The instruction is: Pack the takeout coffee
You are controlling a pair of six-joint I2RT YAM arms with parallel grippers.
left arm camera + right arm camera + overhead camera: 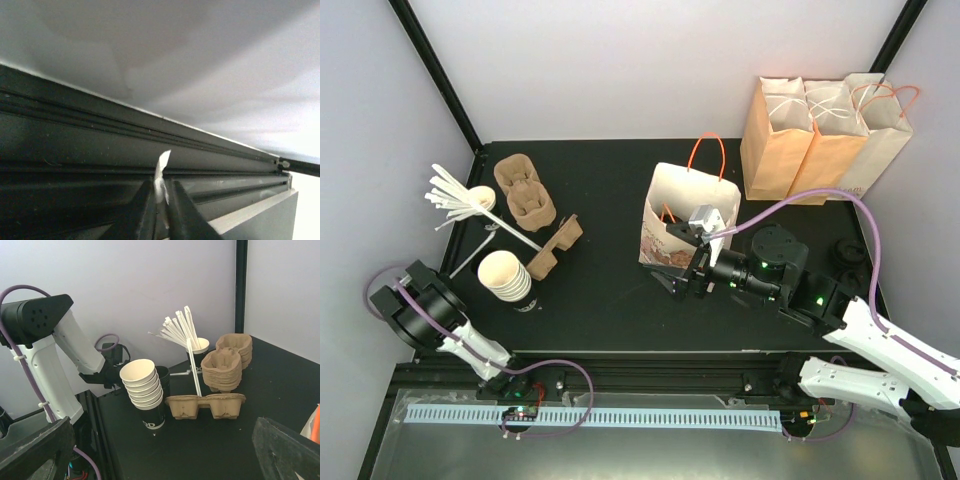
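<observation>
Beside the white paper bag (660, 200), the right gripper (685, 258) is hanging wide apart and empty, the left gripper (160, 205) is pinching a white strip (161, 172), and the takeout coffee (165, 384) is standing just beside the stack of white cups (142, 385).

Bright, even light; soft shadows.

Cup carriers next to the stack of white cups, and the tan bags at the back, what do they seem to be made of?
The cup carriers look like moulded paper pulp: matte brown, with a rough, fibrous surface and soft rounded edges. The tan bags look like kraft paper: matte, with sharp folds and creases. Their handles are too small to judge.
</observation>
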